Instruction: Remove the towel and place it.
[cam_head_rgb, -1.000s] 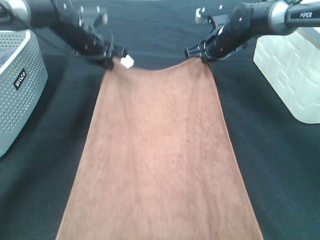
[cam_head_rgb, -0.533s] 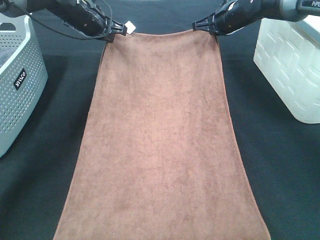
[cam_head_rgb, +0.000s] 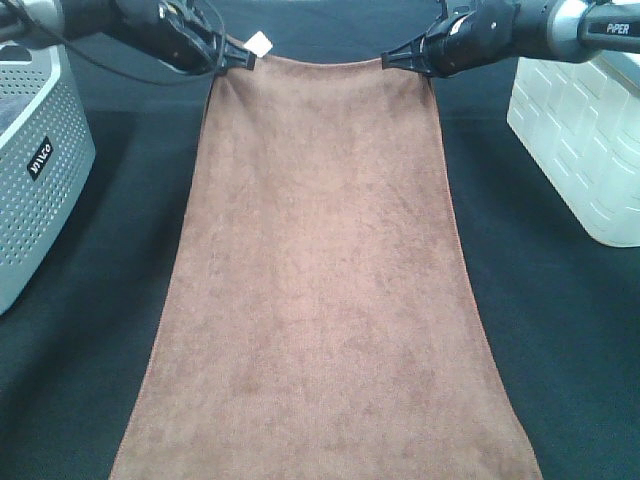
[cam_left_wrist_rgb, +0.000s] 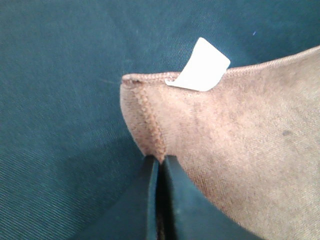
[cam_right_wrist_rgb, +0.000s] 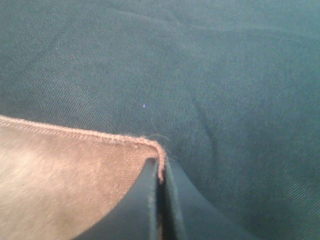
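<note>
Both fingers (cam_head_rgb: 238, 60) (cam_head_rgb: 392, 60) pinch towel (cam_head_rgb: 320, 290) corners.

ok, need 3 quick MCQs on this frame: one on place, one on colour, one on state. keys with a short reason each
1. Where is the towel's white tag?
A. At the corner held by the left tool
B. At the corner held by the right tool
C. Mid-towel

2. What colour is the cloth covering the table?
A. White
B. Black
C. Red

3. How do the two tools stand?
A. Both open above the towel
B. One shut, one open
C. Both shut on towel corners

Key:
1. A: the white tag sits beside the left tool.
2. B: the table cloth is black around the light-brown towel.
3. C: the left tool and the right tool each pinch a hemmed corner, jaws closed on fabric.
</note>
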